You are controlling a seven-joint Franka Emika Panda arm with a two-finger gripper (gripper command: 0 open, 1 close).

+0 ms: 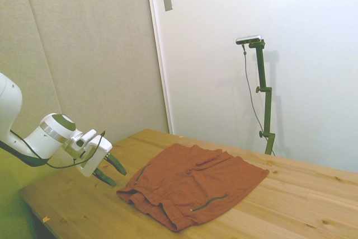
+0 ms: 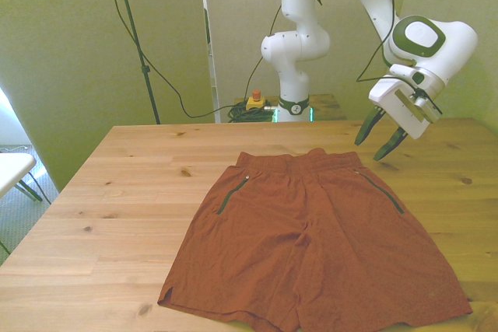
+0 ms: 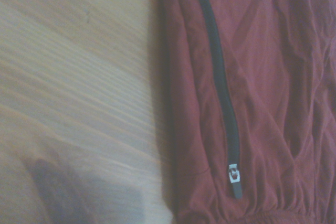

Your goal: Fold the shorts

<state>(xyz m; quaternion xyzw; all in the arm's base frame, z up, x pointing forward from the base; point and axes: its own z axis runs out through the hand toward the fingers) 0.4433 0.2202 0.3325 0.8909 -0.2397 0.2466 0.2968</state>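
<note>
Rust-red shorts [image 2: 311,246] are laid flat and unfolded on the wooden table [image 2: 117,192], with the waistband toward the far edge and the leg hems reaching the near edge in the front view. A dark zip pocket line [image 2: 230,194] is seen on each side of the garment; a small metal zip pull [image 3: 232,173] is visible in the wrist view. The gripper [image 2: 380,139] is held above the bare table, just beside the waistband corner at the front view's right, apart from the cloth. Its dark fingers [image 2: 366,127] are spread and nothing is grasped.
</note>
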